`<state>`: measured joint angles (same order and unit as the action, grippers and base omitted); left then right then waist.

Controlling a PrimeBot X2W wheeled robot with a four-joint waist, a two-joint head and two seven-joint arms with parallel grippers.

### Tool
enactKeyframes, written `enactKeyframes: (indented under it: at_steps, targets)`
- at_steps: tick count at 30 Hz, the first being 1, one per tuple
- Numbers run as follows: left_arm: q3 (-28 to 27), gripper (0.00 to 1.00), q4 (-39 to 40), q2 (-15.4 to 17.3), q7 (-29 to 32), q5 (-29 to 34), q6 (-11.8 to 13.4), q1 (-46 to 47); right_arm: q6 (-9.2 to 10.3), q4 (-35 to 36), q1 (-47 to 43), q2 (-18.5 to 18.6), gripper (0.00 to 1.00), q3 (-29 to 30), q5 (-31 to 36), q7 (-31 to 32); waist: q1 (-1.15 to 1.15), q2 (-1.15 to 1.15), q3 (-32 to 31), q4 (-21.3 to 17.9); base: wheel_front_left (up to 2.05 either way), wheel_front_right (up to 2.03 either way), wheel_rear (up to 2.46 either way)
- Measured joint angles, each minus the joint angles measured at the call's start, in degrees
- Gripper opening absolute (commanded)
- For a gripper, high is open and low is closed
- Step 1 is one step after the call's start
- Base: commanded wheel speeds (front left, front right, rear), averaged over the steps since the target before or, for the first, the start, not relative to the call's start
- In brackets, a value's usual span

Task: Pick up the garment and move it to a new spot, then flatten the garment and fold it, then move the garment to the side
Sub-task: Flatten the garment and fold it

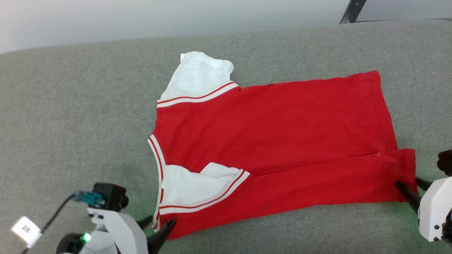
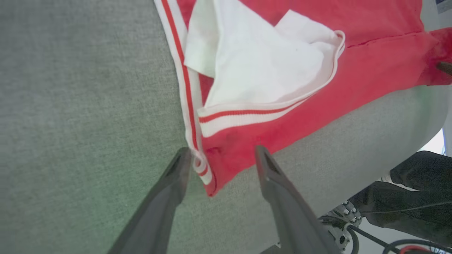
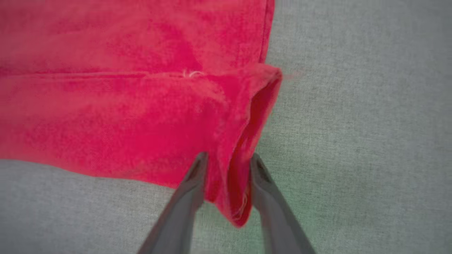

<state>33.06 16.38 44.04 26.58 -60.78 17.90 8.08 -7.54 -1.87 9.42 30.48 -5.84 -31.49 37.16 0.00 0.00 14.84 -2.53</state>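
The garment point(image 1: 275, 134) lies spread on the grey cloth surface. It is red, with one white sleeve at the far left and the other sleeve folded onto its near left part. The near long edge is folded over the body as a red band. My left gripper point(image 1: 160, 222) is open at the near-left corner; in the left wrist view the striped collar corner point(image 2: 204, 173) lies loose between my left gripper's point(image 2: 221, 151) fingers. My right gripper point(image 1: 408, 182) stands open at the near-right hem corner. In the right wrist view that hem corner point(image 3: 240, 197) sits between my right gripper's point(image 3: 229, 156) parted fingers.
The grey cloth surface point(image 1: 70, 123) reaches beyond the garment on every side. A white numbered tag point(image 1: 25, 229) hangs on a cable by my left wrist. A dark strut point(image 1: 353, 10) stands beyond the far edge. Past the near edge is what looks like a person's dark trouser leg point(image 2: 406, 197).
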Motion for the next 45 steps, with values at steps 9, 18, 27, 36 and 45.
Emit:
enactKeyframes:
  at_steps: [9,18,27,36,45]
  targets:
    - [-5.55,1.00,0.67,3.80,-1.67,3.94,-0.33,10.14,0.01,7.91,-1.87,-4.69,1.00,4.86,3.49,-3.46,0.00,0.00,-0.13,-1.59,0.00,0.00,0.00]
    - [-4.77,1.00,-14.30,0.41,5.36,5.14,-6.16,32.18,0.01,11.59,1.66,-11.34,1.00,0.42,4.30,-7.23,0.00,0.00,1.78,-6.42,0.00,0.00,0.00]
    - [-2.32,1.00,-39.62,-2.57,8.28,9.83,-13.04,51.00,0.01,10.00,5.91,-13.16,1.00,-5.71,3.85,-11.65,0.00,0.00,6.60,-13.31,0.00,0.00,0.00]
    - [-0.09,1.00,-57.40,-4.57,14.93,8.78,-18.55,57.57,0.01,8.03,7.50,-14.11,1.00,-7.54,3.33,-14.36,0.00,0.00,11.27,-19.45,0.00,0.00,0.00]
    - [1.76,1.00,-64.03,-5.17,20.89,8.78,-20.67,61.91,0.01,7.68,7.58,-14.18,1.00,-7.39,3.26,-14.82,0.00,0.00,14.23,-21.55,0.00,0.00,0.00]
